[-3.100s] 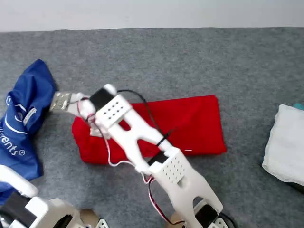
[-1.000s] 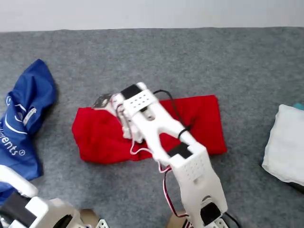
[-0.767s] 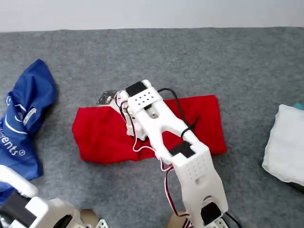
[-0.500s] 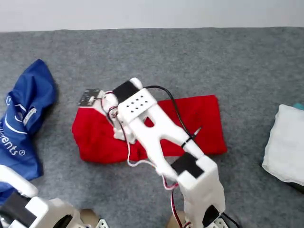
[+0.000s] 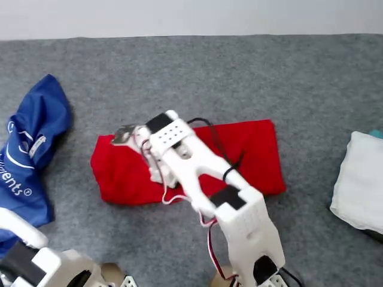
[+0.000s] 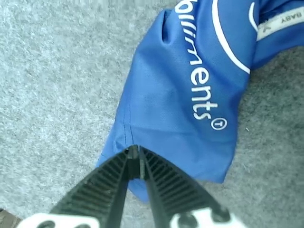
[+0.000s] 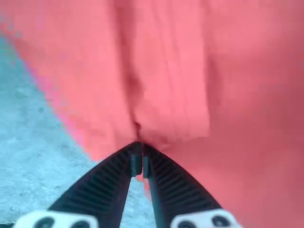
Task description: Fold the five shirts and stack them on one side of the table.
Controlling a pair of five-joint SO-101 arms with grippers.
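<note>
Nearest, at the front left of the grey table (image 5: 209,78), sits the white base of the left arm (image 5: 36,260). The left gripper (image 6: 137,159) has its ribbed black jaws drawn together. The tips meet over the lower edge of the crumpled blue shirt (image 5: 30,149), and whether any cloth is caught between them I cannot tell. That blue shirt lies unfolded along the left side of the table, with white lettering and a small label showing, and its near end runs in beside the left arm. To the right, the right arm (image 5: 239,221) rises from the front edge and stretches away towards the left, crossing over the red shirt (image 5: 251,155). The red shirt lies flat near the middle of the table, folded into a broad band. The right gripper (image 5: 128,134) is at its near edge, left of the middle. In the right wrist view the jaws are closed and their tips sit against the red cloth, where a few creases gather. I cannot tell whether they pinch the fabric or only press on it. Well apart, at the right edge, lies a folded white shirt (image 5: 359,185) with a sliver of teal cloth (image 5: 377,134) just beyond it. Farthest off, a pale wall (image 5: 179,18) runs behind the table.
</note>
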